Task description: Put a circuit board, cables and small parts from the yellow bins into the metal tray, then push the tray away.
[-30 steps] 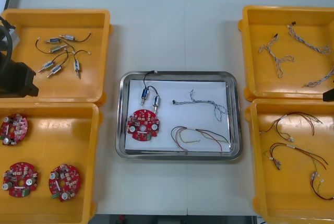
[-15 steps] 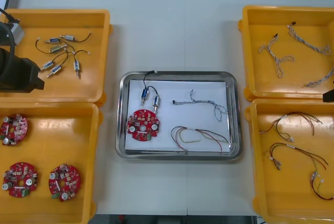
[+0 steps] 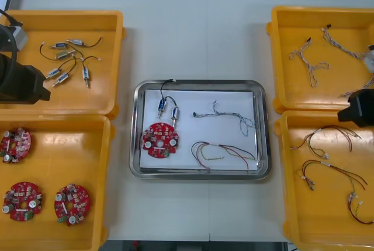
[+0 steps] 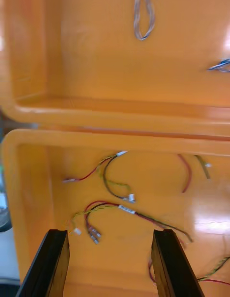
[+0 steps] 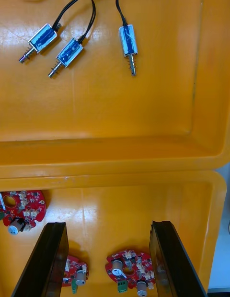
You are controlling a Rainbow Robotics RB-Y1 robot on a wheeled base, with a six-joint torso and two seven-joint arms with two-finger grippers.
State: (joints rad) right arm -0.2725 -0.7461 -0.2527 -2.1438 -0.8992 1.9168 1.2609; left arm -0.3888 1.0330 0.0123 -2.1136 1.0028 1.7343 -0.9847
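The metal tray [image 3: 137, 169] at the table's middle is white inside. In it lie a red circuit board [image 3: 160, 140], two small metal parts [image 3: 167, 109], a blue and white cable [image 3: 227, 115] and a red and yellow cable [image 3: 223, 152]. My left gripper [image 3: 22, 82] hangs over the seam between the two left bins; in its wrist view it is open [image 5: 108, 225] above circuit boards [image 5: 129, 270], with small metal parts [image 5: 69, 52] beyond. My right gripper [image 3: 356, 108] hovers at the right bins' seam, open [image 4: 110, 232] over red and yellow cables [image 4: 108, 182].
At the left, the far yellow bin [image 3: 117, 58] holds several small metal parts, and the near bin [image 3: 106, 175] holds three circuit boards. At the right, the far bin [image 3: 277, 58] holds blue and white cables, the near bin [image 3: 286, 175] red and yellow cables.
My right gripper has come in from the right edge, leftward over the right bins' seam. My left gripper shifted slightly right a second ago and has held still since.
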